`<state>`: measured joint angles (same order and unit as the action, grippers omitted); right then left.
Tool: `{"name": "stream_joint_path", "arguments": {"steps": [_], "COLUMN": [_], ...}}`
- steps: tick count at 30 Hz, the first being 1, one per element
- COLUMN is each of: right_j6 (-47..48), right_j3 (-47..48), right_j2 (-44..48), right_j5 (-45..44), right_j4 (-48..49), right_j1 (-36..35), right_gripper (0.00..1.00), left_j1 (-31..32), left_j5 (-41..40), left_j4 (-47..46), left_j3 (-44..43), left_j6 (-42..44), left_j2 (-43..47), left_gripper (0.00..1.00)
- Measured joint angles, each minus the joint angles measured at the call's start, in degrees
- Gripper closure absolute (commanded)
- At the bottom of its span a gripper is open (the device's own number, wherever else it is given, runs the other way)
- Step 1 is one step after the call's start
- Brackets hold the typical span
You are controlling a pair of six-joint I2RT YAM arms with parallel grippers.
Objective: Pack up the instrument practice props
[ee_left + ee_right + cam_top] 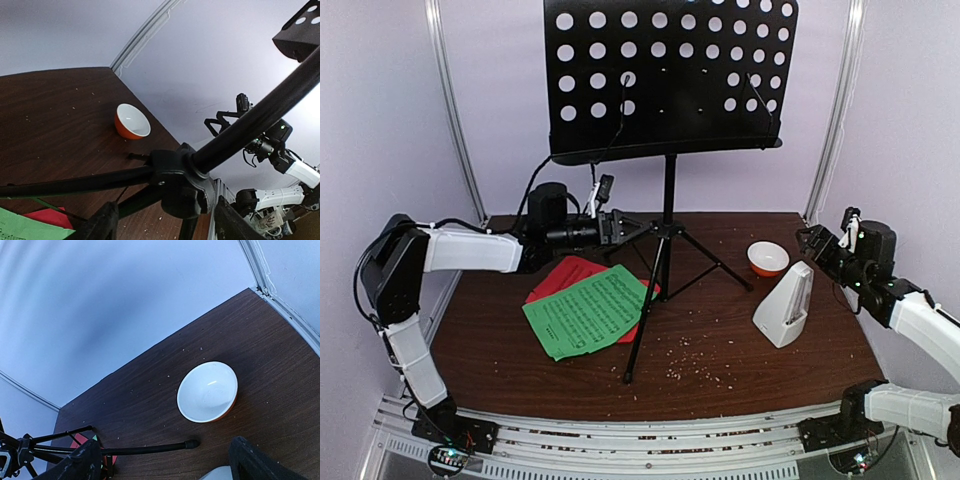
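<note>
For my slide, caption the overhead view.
Left end effector at the hub of the music stand; sheets, metronome, bowl on table.

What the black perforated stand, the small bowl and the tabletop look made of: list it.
Black perforated music stand: likely painted sheet metal; matte, thin, punched holes.
Small orange-and-white bowl: glossy, ceramic or plastic; highlight inside.
Dark brown table: wood-grain surface, maybe laminate.

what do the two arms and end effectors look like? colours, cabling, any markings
Matched pair: left arm and right arm have white tubular links joined by bulky black joint housings. Left end effector and right end effector are black, two-fingered. Black cables loop off the left arm; a green light shows on the right. No readable markings.
</note>
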<state>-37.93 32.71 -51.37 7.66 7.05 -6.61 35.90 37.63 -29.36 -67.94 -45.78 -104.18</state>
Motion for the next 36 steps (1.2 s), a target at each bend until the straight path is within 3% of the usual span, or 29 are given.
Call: {"name": "stream_joint_path", "arguments": {"steps": [5,9,14,19,26,36], "right_j6": [0.0,0.0,0.1,0.3,0.3,0.3], "right_j3": [0.0,-0.2,-0.5,-0.5,-0.5,-0.5], "right_j2": [0.0,0.0,0.0,0.0,0.0,-0.4], "right_j5": [0.2,0.3,0.3,0.3,0.3,0.3], "right_j4": [0.0,0.2,0.4,0.4,0.4,0.4], "right_j1": [0.0,0.0,0.0,0.0,0.0,0.0], "right_gripper": [0.1,0.1,0.09,0.09,0.09,0.09], "left_j1": [-0.5,-0.6,-0.5,-0.5,-0.6,-0.5], "left_j5": [-1.5,0.2,1.7,3.3,5.3,6.7], "left_j4": [-5.0,-9.0,-8.8,-4.6,1.1,4.2], "left_j3": [2.9,2.9,2.8,-0.2,-3.0,-3.9], "left_j6": [10.0,21.2,34.5,43.6,49.5,51.7], "left_j2": [3.4,4.1,4.0,1.7,-0.9,-2.5], "left_gripper": [0.28,0.35,0.5,0.55,0.56,0.56]}}
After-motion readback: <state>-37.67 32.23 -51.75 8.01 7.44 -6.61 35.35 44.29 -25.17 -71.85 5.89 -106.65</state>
